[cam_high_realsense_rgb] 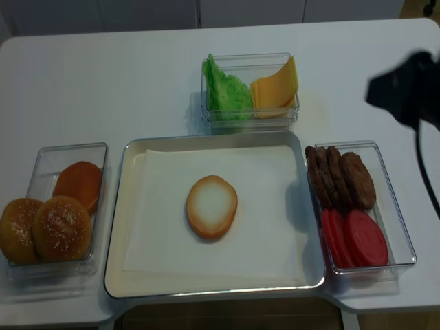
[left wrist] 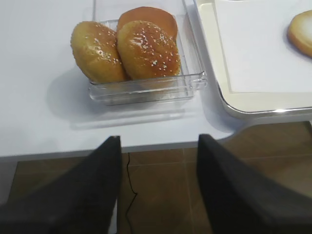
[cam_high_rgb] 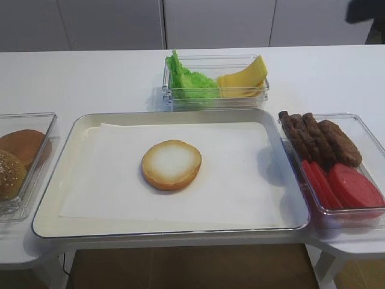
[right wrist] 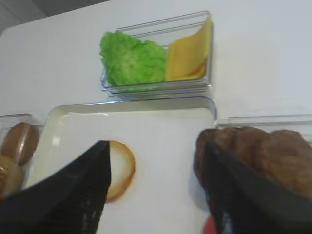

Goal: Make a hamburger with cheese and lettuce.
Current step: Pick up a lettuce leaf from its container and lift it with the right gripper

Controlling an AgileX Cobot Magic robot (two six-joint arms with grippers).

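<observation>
Golden-brown at its rim and whitish on its flat face, the round hamburger bun half [cam_high_rgb: 171, 164] lies at the centre of the white paper sheet [cam_high_rgb: 240, 180] lining the silver rectangular tray [cam_high_rgb: 174, 232]. At twelve o'clock from it, a clear plastic box [cam_high_rgb: 215, 96] holds the ruffled bright green lettuce [cam_high_rgb: 189, 81] and, beside it, the pale yellow square cheese [cam_high_rgb: 243, 78] slices. At three o'clock lie dark brown oblong patties [cam_high_rgb: 316, 139] and red round slices [cam_high_rgb: 349, 186]; at nine o'clock, sesame-topped domed buns [cam_high_realsense_rgb: 45, 228]. The right gripper [right wrist: 156, 183] has its black fingers [right wrist: 73, 190] spread wide, empty, with the bun half partly behind the left one. The left gripper [left wrist: 158, 187] hangs parted over the table edge, empty, the bun half at two o'clock, well apart.
</observation>
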